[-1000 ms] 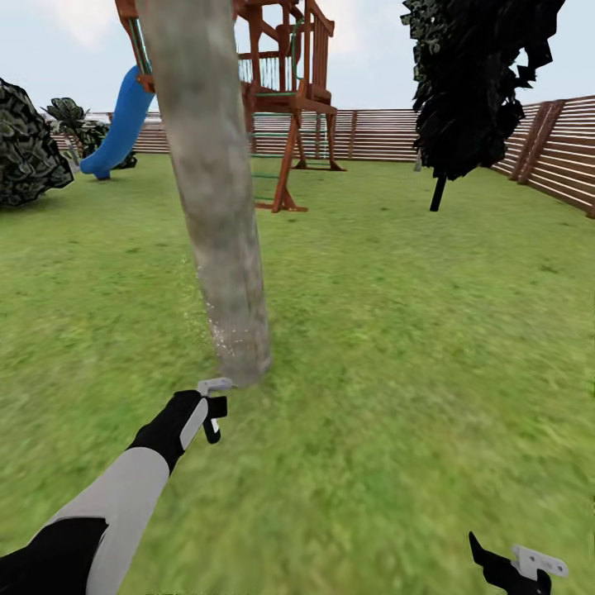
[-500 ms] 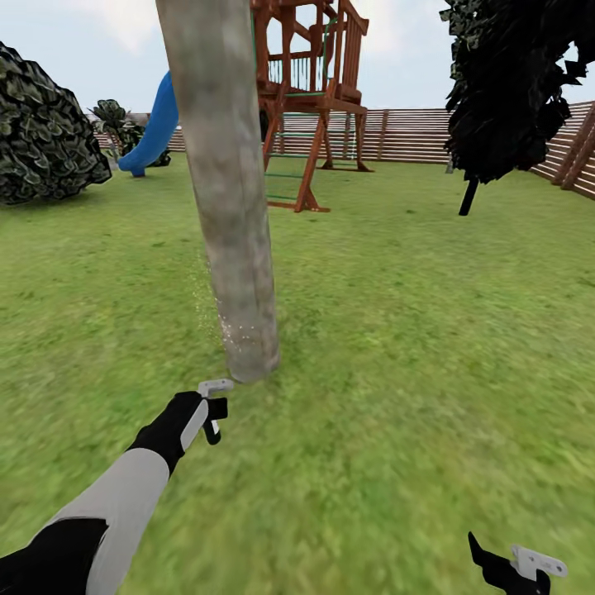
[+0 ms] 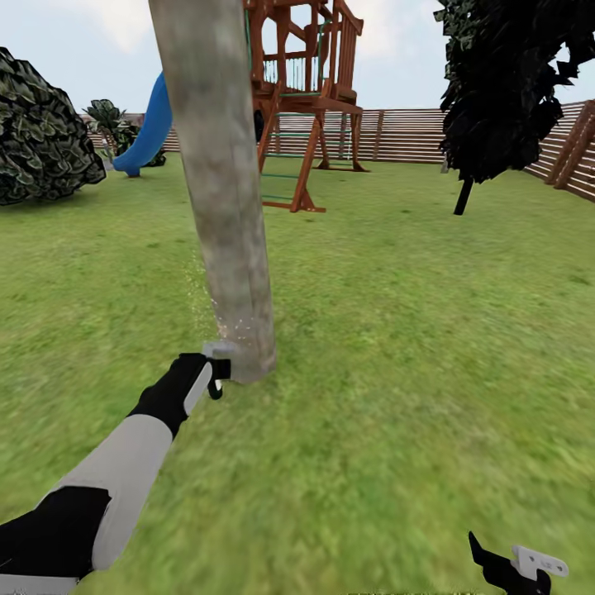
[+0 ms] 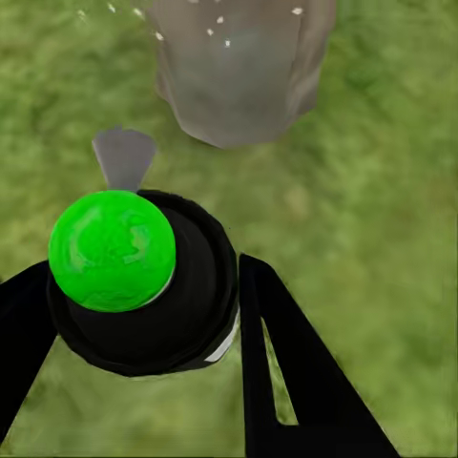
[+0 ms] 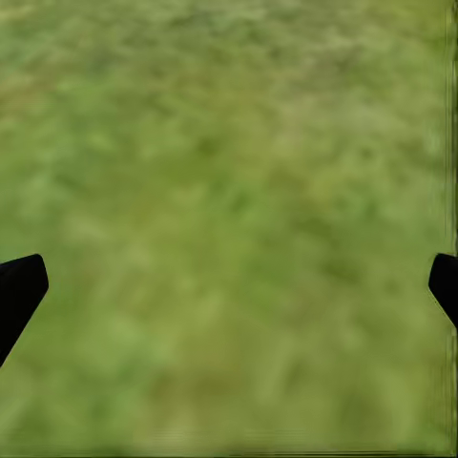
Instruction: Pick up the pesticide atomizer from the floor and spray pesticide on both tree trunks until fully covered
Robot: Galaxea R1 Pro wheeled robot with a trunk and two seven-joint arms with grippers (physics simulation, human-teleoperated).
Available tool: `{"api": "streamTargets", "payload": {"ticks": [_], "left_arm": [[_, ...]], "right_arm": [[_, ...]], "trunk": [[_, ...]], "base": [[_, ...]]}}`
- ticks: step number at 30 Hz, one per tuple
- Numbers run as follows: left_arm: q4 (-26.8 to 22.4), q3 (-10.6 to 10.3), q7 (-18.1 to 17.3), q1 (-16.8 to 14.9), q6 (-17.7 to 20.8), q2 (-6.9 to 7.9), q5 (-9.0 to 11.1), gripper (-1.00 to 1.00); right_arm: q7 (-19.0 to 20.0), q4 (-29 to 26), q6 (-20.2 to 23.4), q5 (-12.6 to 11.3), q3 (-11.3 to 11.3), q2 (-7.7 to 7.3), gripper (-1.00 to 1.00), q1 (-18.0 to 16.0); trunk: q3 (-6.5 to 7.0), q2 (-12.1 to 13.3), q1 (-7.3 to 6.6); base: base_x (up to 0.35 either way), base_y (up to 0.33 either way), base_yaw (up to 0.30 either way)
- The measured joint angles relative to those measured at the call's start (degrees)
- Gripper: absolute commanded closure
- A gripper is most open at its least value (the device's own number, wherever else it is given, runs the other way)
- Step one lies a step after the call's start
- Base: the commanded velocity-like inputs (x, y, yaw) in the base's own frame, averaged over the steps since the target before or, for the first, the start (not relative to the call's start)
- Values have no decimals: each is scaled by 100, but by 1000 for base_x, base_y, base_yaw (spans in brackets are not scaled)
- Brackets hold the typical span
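Observation:
A thick pale grey-brown mottled tree trunk (image 3: 227,207) rises from the grass right in front of me. White pesticide specks (image 3: 235,326) dot its lower part. My left gripper (image 3: 216,368) sits at the foot of the trunk, almost touching it, shut on the pesticide atomizer (image 4: 143,286). In the left wrist view the atomizer is a black bottle with a bright green cap, pointing at the trunk base (image 4: 239,76). My right gripper (image 3: 521,566) hangs low over the grass at the lower right. The right wrist view shows that gripper (image 5: 234,286) open, with nothing between its fingers.
A wooden playset (image 3: 306,99) with a blue slide (image 3: 149,124) stands behind the trunk. A round bush (image 3: 41,132) is at the left, and an all-black tree (image 3: 504,83) at the right. A brown slat fence (image 3: 413,136) edges the lawn.
My left arm has reached forward, bringing the atomizer from a little short of the trunk up to its base. The view swung left and then back slightly. The right gripper is unchanged.

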Motion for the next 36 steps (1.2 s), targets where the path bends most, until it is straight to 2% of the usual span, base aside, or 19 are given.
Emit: {"api": "streamTargets", "payload": {"ticks": [2, 3, 5, 7, 10, 12, 16, 18, 19, 22, 24, 26, 28, 29, 32, 33, 34, 35, 36], "left_arm": [[-148, -11, 10, 45, 0, 194, 18, 100], [-179, -19, 11, 56, -8, 206, 61, 100], [-197, -19, 19, 63, -18, 170, 84, 100], [-208, -12, 18, 58, -25, 37, 125, 100], [-211, -9, 9, 55, -36, -61, 94, 100], [-340, -12, 5, 58, -48, -46, 61, 100], [-818, 57, -27, 86, -19, 392, 75, 100], [-861, 45, -31, 89, -21, 474, 149, 100], [-866, 29, -32, 87, -20, 412, 183, 100], [-876, 0, -33, 58, -11, -83, 208, 100], [-877, 1, -31, 32, -4, -183, 169, 100], [-947, 10, -31, 20, 29, -185, 151, 100], [-1504, 57, -31, 21, 554, -97, 115, 100], [-1645, 65, -33, 29, 632, -25, 107, 100], [-1800, 147, -151, 35, 711, 511, 96, 100], [-1806, 394, -320, 34, 719, 673, 67, 100], [-1815, 621, -535, 20, 811, 697, 142, 100], [-1817, 602, -572, 11, 839, 561, 223, 100], [-1819, 373, -580, -1, 957, 329, 134, 100]], "right_arm": [[0, 0, 0, 2, 0, 2, -100, 0], [0, 0, 0, 5, 0, -1, -100, 0], [0, 0, 0, 1, 0, -3, -100, 0], [0, 0, 0, -2, -6, -3, -100, 0], [0, 0, 0, -2, -7, -3, -100, 0], [0, 0, 0, -2, -7, -3, -100, 0], [0, 0, 0, -2, -2, -3, -100, 0], [0, 0, 0, -2, -3, -3, -100, 0], [0, 0, 0, -1, -8, -3, -100, 0], [0, 0, 0, -2, -8, -3, -100, 0], [0, 0, 0, -2, -8, -3, -100, 0], [0, 0, 0, -2, -9, -3, -100, 0], [0, 0, 0, -2, -6, -3, -100, 0], [0, 0, 0, -2, -3, -3, -100, 0], [0, 0, 0, 1, -4, -3, -100, 0], [0, 0, 0, 1, -1, -3, -100, 0], [0, 0, 0, 2, -1, -3, -100, 0], [0, 0, 0, -1, -3, -3, -100, 0], [0, 0, 0, 1, -1, -3, -100, 0]], "trunk": [[0, 0, 0], [0, 0, 0], [0, 0, 0], [0, 0, 0], [0, 0, 0], [0, 0, 0], [0, 0, 0], [0, 0, 0], [0, 0, 0], [0, 0, 0], [0, 0, 0], [0, 0, 0], [1, -1, -1], [0, 0, 0], [0, 0, 0], [0, 0, 0], [0, 0, 0], [0, 0, 0], [0, 0, 0]], "base": [[0, 0, -264], [0, 0, -267], [11, 0, -217], [230, 0, -40], [294, 0, -7], [77, 0, -1], [11, 0, 0], [0, 0, 0], [0, 0, 0], [0, 0, 0], [0, 0, 0], [0, 0, 0], [0, 0, 0], [0, 0, 0], [0, 0, 0], [0, 0, 0], [0, 0, 0], [0, 0, 0], [0, 0, 0]]}}
